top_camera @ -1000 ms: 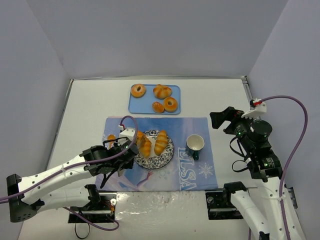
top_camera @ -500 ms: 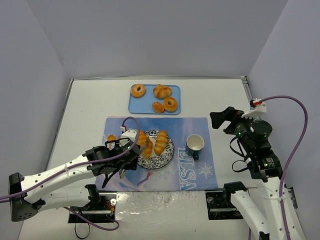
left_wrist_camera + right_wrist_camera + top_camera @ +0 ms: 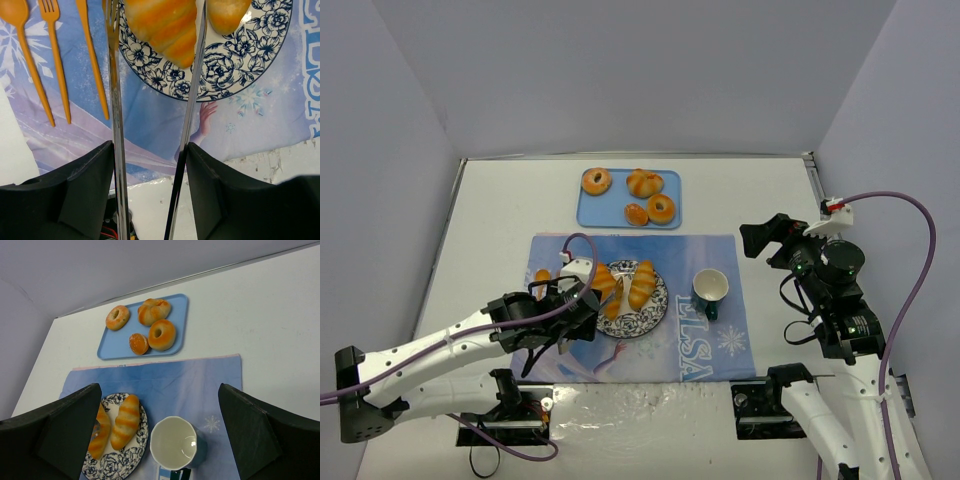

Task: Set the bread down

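Two golden ridged bread rolls lie side by side on a blue-flowered plate [image 3: 656,310]: the left roll [image 3: 609,293] and the right roll [image 3: 642,284]. My left gripper [image 3: 578,300] is shut on metal tongs [image 3: 116,100]. The tong blades stand on either side of the left roll [image 3: 165,25], above the plate [image 3: 220,75]; the right roll [image 3: 227,12] is just outside them. The right wrist view shows both rolls [image 3: 100,436] [image 3: 125,422] resting on the plate [image 3: 125,460]. My right gripper [image 3: 760,238] is open and empty, raised at the right [image 3: 159,390].
A blue tray [image 3: 595,212] at the back holds doughnuts and small buns; it also shows in the right wrist view [image 3: 115,347]. A dark green mug with a white inside [image 3: 710,288] stands right of the plate on the blue placemat [image 3: 720,340]. Orange plastic cutlery [image 3: 55,65] lies left of the plate.
The left gripper and tongs shifted slightly over the plate's left side, and the left roll tilted up, then settled back. The right arm has not moved.
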Controlling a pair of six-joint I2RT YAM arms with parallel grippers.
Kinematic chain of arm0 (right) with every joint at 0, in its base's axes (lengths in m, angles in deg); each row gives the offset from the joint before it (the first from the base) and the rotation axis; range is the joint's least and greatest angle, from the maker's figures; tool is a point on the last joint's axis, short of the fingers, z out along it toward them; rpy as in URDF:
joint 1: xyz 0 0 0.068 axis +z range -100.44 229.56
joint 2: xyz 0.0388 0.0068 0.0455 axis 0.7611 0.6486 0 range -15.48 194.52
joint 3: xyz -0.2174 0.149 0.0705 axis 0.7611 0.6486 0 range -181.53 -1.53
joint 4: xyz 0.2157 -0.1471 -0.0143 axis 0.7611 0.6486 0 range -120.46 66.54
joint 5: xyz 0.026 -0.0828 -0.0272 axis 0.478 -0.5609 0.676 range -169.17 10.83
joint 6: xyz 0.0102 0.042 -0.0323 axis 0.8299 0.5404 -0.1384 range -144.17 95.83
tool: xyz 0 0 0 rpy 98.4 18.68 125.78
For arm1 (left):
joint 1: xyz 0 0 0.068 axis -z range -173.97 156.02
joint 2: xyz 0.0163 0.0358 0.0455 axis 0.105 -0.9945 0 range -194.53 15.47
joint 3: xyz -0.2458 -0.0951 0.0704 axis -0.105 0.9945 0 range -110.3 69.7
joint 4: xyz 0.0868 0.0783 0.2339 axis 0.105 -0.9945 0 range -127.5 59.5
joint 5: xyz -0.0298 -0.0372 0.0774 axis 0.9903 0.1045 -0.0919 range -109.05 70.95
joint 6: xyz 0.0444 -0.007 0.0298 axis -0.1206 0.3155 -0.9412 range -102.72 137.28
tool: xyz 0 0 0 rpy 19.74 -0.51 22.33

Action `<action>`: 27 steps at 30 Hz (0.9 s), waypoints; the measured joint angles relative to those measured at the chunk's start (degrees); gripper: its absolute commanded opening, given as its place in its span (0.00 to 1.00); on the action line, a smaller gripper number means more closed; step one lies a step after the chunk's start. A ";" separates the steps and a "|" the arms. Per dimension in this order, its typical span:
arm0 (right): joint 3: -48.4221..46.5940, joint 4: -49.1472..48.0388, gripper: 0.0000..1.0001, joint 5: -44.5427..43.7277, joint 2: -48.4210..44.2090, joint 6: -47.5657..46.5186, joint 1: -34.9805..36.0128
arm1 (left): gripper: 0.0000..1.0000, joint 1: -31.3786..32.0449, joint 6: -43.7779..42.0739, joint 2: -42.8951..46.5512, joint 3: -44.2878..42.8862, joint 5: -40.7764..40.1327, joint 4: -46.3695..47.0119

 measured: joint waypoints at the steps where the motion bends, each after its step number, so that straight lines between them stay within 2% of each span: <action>1: 0.00 0.00 1.00 0.00 0.00 0.00 -0.01 | 0.53 0.05 0.00 0.11 -0.40 -0.13 -0.27; 10: 0.00 0.00 1.00 0.00 0.00 0.00 -0.01 | 0.55 0.13 -0.56 0.10 -9.50 -4.16 -3.98; 12: 0.00 -0.02 1.00 0.01 0.00 0.08 0.01 | 0.54 -1.82 -2.24 -1.31 -13.40 -4.68 -5.19; 14: 0.00 -0.02 1.00 0.04 0.00 0.15 -0.01 | 0.54 -6.41 -5.06 -3.35 -17.46 -3.42 -4.76; 21: 0.00 -0.12 1.00 0.29 0.08 0.17 -0.01 | 0.54 -33.36 -16.94 -14.38 -27.34 5.86 -1.55; 27: 0.00 -0.44 1.00 0.67 0.96 0.17 0.01 | 0.54 -47.75 -22.94 -27.65 -36.05 11.11 2.09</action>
